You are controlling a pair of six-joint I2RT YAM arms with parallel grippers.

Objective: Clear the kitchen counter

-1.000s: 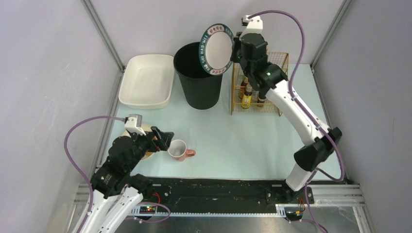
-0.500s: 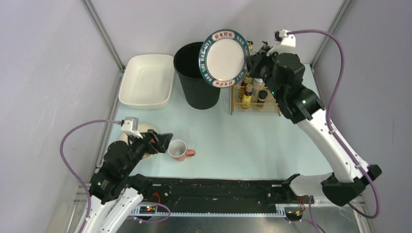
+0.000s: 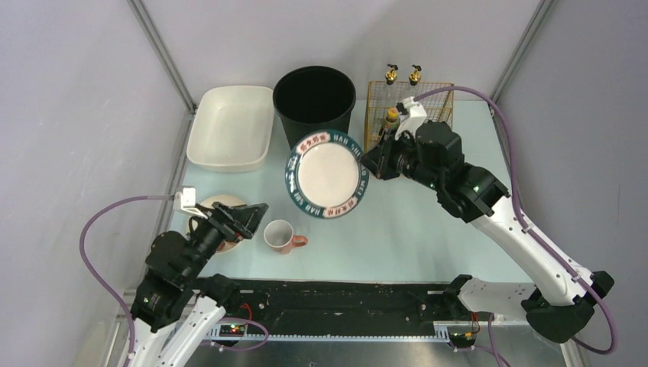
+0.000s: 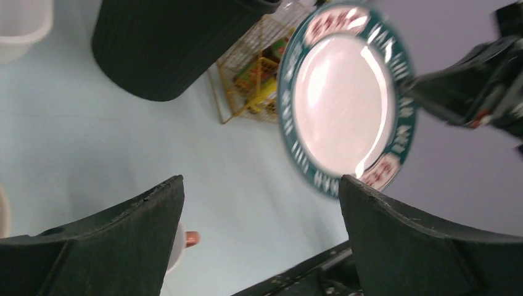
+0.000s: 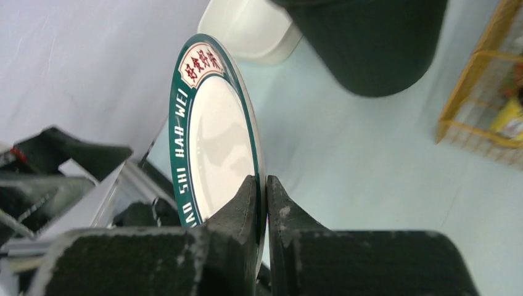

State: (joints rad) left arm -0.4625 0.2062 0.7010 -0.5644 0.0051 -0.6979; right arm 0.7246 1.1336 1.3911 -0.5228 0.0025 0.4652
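Note:
A white plate with a dark green lettered rim (image 3: 325,174) hangs tilted on edge over the middle of the kitchen counter (image 3: 413,222). My right gripper (image 3: 367,163) is shut on its right rim; in the right wrist view both fingers pinch the plate (image 5: 216,135) at the gripper (image 5: 262,185). The left gripper (image 3: 248,218) stands wide open at the near left, empty, just left of a white mug with a pink handle (image 3: 280,235). Seen from the left wrist, the plate (image 4: 342,98) lies beyond the open gripper (image 4: 262,203). A cream dish (image 3: 218,205) lies partly under the left arm.
A black bin (image 3: 313,95) stands at the back centre, with a white tray (image 3: 231,126) to its left. Right of the bin is a yellow wire rack holding bottles (image 3: 409,107). A black rail (image 3: 344,294) runs along the front edge. Grey walls close in both sides.
The right arm has swung the plate from above the bin's rim down and forward, over the middle of the counter. The left arm drew back slightly, still open.

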